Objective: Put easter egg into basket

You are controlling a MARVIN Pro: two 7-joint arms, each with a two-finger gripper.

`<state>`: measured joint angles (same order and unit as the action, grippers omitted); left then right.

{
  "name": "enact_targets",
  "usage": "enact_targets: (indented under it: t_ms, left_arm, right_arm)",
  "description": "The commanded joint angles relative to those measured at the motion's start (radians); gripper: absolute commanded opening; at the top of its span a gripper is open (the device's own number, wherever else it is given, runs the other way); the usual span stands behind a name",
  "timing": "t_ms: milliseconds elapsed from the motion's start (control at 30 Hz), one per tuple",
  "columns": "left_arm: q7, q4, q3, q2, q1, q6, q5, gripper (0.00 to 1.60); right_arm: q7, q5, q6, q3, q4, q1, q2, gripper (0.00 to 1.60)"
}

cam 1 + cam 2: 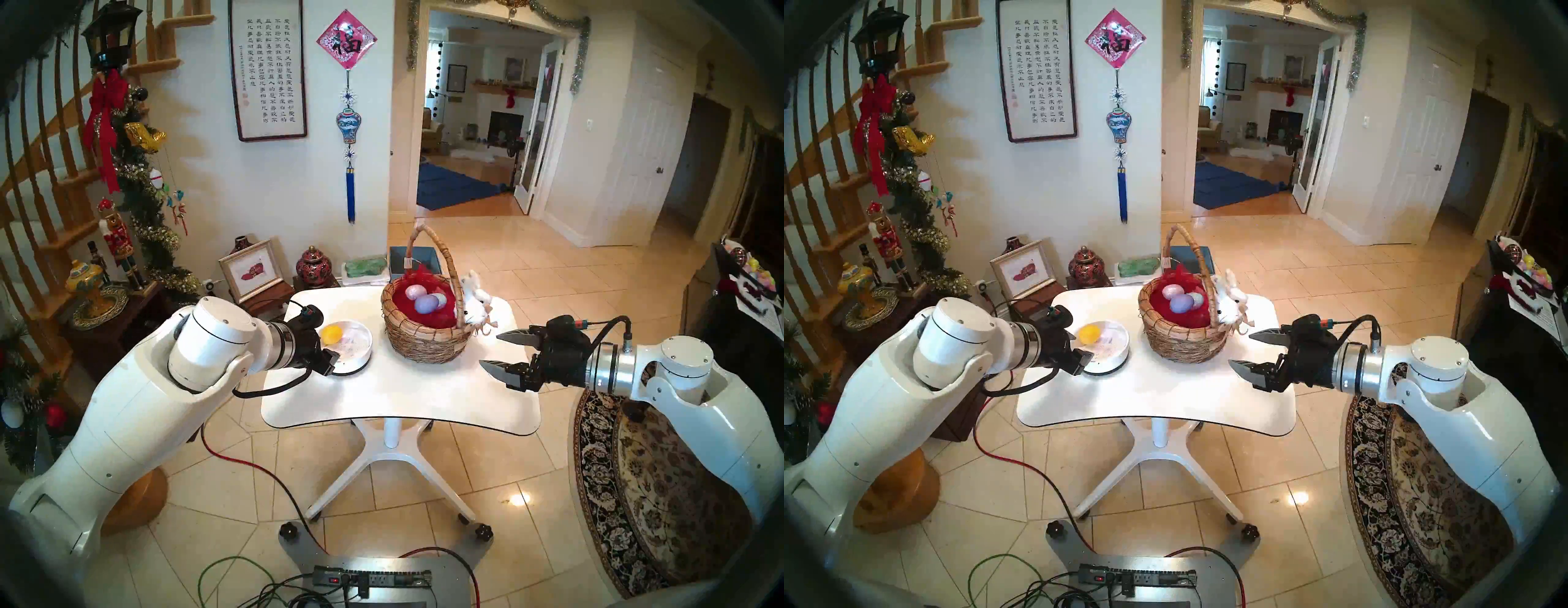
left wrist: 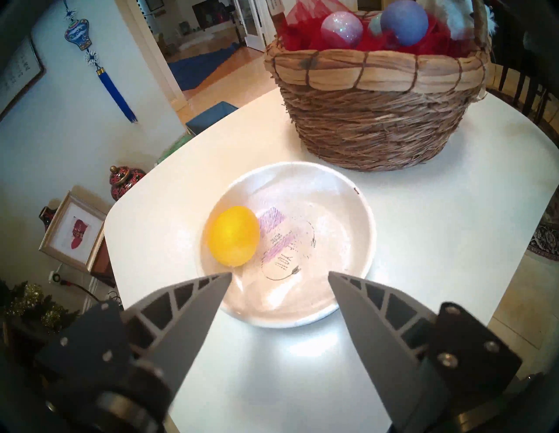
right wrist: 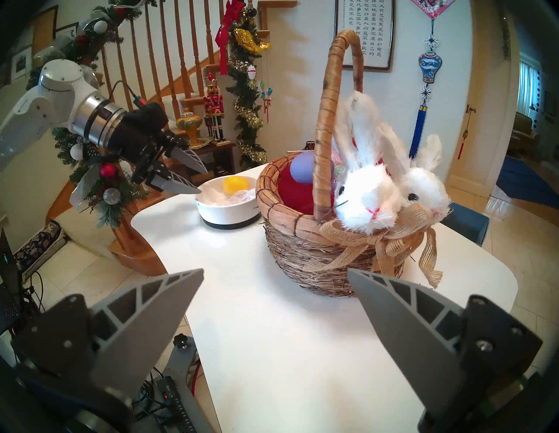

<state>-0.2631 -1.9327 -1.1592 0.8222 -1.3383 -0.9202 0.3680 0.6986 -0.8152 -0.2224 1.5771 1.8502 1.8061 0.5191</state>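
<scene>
The egg (image 2: 232,236) is yellow, smooth and slightly translucent; it lies in the left part of a low white bowl (image 2: 367,239), touching a crumpled paper liner (image 2: 287,242) printed with purple blocks and a black oval. The basket (image 1: 424,339) stands just beside the bowl on the right: coarse brown straw wall, pale wrapped rim, tall arched handle (image 3: 328,121), red tissue (image 1: 403,303) inside with a pink glitter egg (image 2: 341,28), a lilac egg (image 2: 403,21) and a third, pale one mostly hidden. Two white plush bunnies (image 3: 369,196) and a burlap bow (image 3: 390,245) sit on its right rim.

The left gripper (image 2: 279,276) hovers at the bowl's near edge, jaws spread, holding nothing. The right gripper (image 1: 494,350) hangs near the basket's right side, jaws spread wide and empty.

The counter (image 1: 403,395) is white, glossy, with rounded corners on a white pedestal. Around it: beige floor tiles, a patterned rug (image 1: 636,488), a garlanded staircase (image 1: 51,170) and a nutcracker (image 1: 116,242).

The liner's writing is too blurred to read; a framed calligraphy scroll (image 1: 267,68) and a red diamond bearing 福 (image 1: 347,40) hang on the wall
</scene>
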Motion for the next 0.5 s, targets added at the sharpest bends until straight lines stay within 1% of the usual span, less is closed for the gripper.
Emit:
enact_targets:
  t_ms: [0, 133, 467]
  left_arm:
    - [0.002, 0.018, 0.026, 0.016, 0.066, 0.038, -0.033, 1.25]
    - [0.0, 0.034, 0.038, 0.021, 0.087, 0.043, -0.041, 1.28]
    - [-0.003, 0.08, 0.067, 0.018, 0.118, 0.071, -0.066, 1.26]
  right_arm:
    - [-0.001, -0.002, 0.002, 0.009, 0.001, -0.002, -0.002, 1.6]
    - [-0.001, -0.002, 0.002, 0.009, 0.001, -0.002, -0.002, 1.6]
    - [-0.001, -0.002, 0.003, 0.009, 0.001, -0.002, -0.002, 1.6]
